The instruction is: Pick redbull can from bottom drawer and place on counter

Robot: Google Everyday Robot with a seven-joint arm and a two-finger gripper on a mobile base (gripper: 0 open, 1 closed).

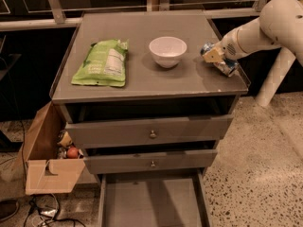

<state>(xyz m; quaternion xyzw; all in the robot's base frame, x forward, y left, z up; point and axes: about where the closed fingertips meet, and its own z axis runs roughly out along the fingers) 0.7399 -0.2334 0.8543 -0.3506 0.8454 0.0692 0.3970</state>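
The redbull can (225, 65), blue and silver, lies tilted at the right edge of the grey counter (142, 27). My gripper (212, 55) reaches in from the right on its white arm and is opening at the can's upper end. The can's lower end looks to touch the counter top. The bottom drawer (151, 205) is pulled out at the front, and its flat grey floor shows nothing in it.
A white bowl (167, 51) stands mid-counter, left of the can. A green snack bag (100, 63) lies at the counter's left. Both knobbed upper drawers stand slightly ajar. An open cardboard box (45, 162) with small items sits left of the cabinet. A white post (274, 77) stands right.
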